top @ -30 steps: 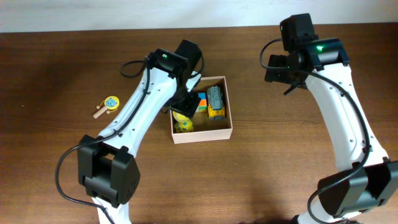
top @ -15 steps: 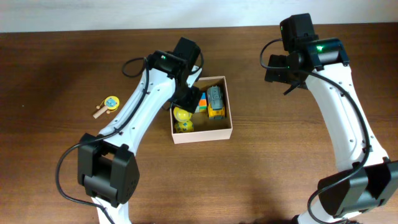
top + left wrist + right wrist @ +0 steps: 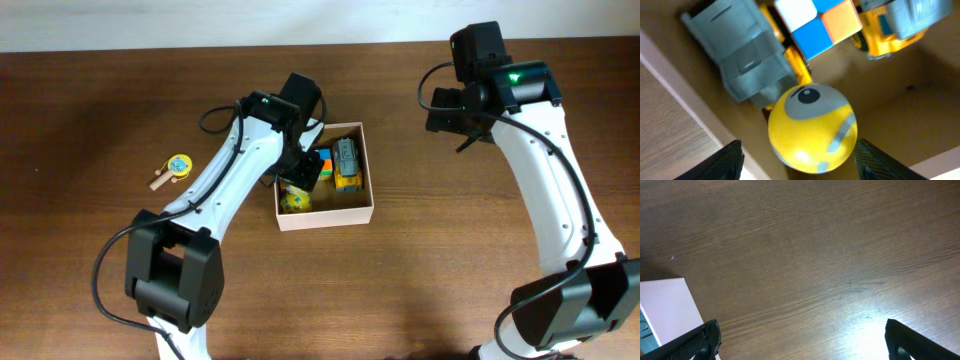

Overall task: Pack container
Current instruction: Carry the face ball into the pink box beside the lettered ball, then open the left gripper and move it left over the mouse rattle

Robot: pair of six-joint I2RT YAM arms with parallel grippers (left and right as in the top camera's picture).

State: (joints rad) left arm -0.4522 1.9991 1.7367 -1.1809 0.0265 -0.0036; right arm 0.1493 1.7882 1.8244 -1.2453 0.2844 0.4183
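Container (image 3: pixel 325 217), shallow square cardboard, with glossy round yellow ball (image 3: pixel 812 127) inside; left claw (image 3: pixel 799 150) part open and right claw (image 3: pixel 801 326) wide

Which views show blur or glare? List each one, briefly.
Left wrist: close and soft all over; the yellow ball carries a small highlight, and the left fingers are dark smears at the bottom corners. Right wrist: a bright glare patch on the table; right fingers blurred. Overhead: sharp, no glare, the table's left end dimmer.

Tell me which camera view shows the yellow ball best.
The left wrist view: the yellow ball sits large and centred, its grey eye clear. Overhead shows only a small yellow patch in the container. The right wrist view misses it.
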